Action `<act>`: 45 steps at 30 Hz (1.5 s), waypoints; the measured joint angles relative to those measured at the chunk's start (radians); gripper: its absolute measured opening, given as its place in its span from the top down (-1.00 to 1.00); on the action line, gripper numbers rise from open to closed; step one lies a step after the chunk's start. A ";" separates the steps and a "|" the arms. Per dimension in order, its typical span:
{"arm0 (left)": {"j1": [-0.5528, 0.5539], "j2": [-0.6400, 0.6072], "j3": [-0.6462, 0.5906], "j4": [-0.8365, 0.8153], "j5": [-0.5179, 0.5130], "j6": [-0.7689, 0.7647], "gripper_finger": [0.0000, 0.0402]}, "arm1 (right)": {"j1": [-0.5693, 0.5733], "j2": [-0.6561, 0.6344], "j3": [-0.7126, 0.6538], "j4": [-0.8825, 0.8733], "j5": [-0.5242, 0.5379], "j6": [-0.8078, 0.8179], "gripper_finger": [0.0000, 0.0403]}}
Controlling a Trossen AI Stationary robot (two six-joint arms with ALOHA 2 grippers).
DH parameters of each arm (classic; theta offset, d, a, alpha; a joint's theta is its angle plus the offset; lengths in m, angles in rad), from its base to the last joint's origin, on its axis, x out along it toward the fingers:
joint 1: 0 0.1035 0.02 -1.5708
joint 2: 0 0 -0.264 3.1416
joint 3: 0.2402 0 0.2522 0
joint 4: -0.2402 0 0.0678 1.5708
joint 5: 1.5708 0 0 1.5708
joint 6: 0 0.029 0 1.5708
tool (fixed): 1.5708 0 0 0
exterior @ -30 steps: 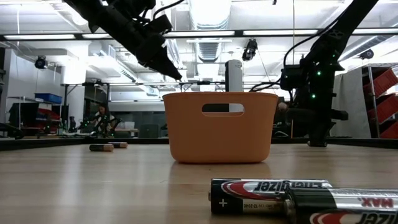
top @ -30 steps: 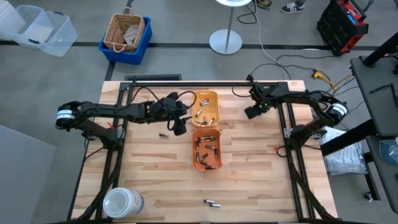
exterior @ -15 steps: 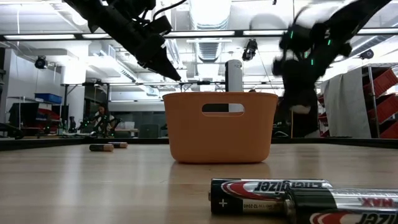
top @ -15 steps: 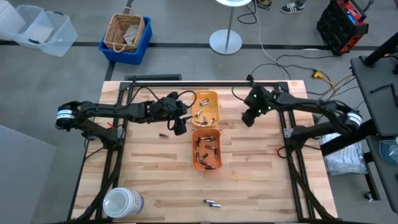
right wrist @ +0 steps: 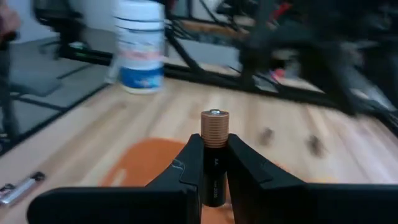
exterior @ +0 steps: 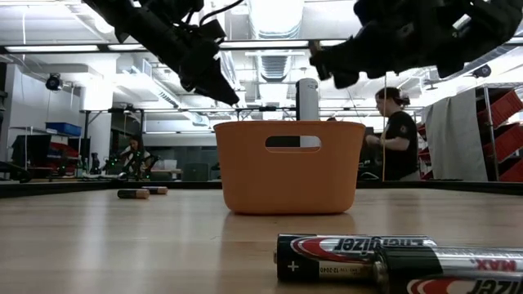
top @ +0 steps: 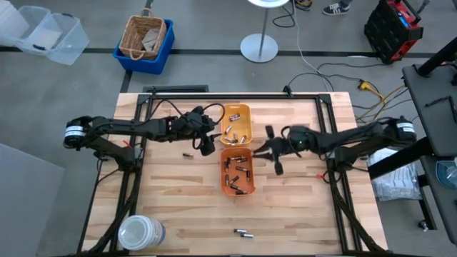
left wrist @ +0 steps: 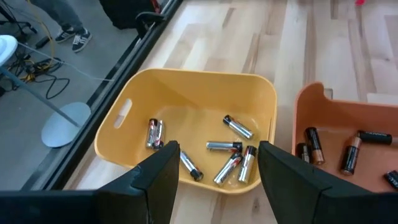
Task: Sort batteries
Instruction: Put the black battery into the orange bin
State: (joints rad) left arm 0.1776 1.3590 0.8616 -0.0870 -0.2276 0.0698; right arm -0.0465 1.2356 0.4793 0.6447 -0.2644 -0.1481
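Right gripper: closed on a single battery, copper-topped, dark-bodied, held upright with its end standing clear above the fingertips. In the high view this gripper is seen just beside the orange tray, at about 3 o'clock of the tray's upper end.

Left gripper: fingers spread apart, nothing between them. It is poised at the near edge of the yellow tray; in the high view it lies at 9 o'clock of where the two trays meet.

Batteries located: several silver ones in the yellow tray; dark and copper-banded ones in the orange tray; a loose pair on the table at 6 o'clock of the orange tray, well apart from it; two more loose at 9 o'clock, near the left gripper.

Handling, judged: each cell is small, rigid and light, not fragile. The metal jacket is smooth and round, so rolling on the wood and slipping or pivoting between the fingers are to be expected. Hold is best taken across the middle of the barrel, fingers square to its axis; an end grip would likely let it swing. The held cell is gripped low on its body, which seems adequate for a short carry and drop.
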 joint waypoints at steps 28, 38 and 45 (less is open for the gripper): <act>-0.435 -0.051 0.021 -0.027 -0.324 -0.262 0.03 | 0.112 0.208 0.244 -0.381 0.085 0.005 0.33; -0.591 -0.051 0.021 -0.128 -0.349 -0.519 0.03 | 0.172 0.008 0.244 -0.622 0.119 0.040 0.52; -0.654 -0.051 0.021 -0.222 -0.337 -0.674 0.03 | 0.197 -0.045 0.243 -0.686 0.120 0.054 0.59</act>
State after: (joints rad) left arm -0.4765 1.3075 0.8822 -0.3086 -0.5642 -0.6038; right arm 0.1509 1.1909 0.7219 -0.0408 -0.1448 -0.0942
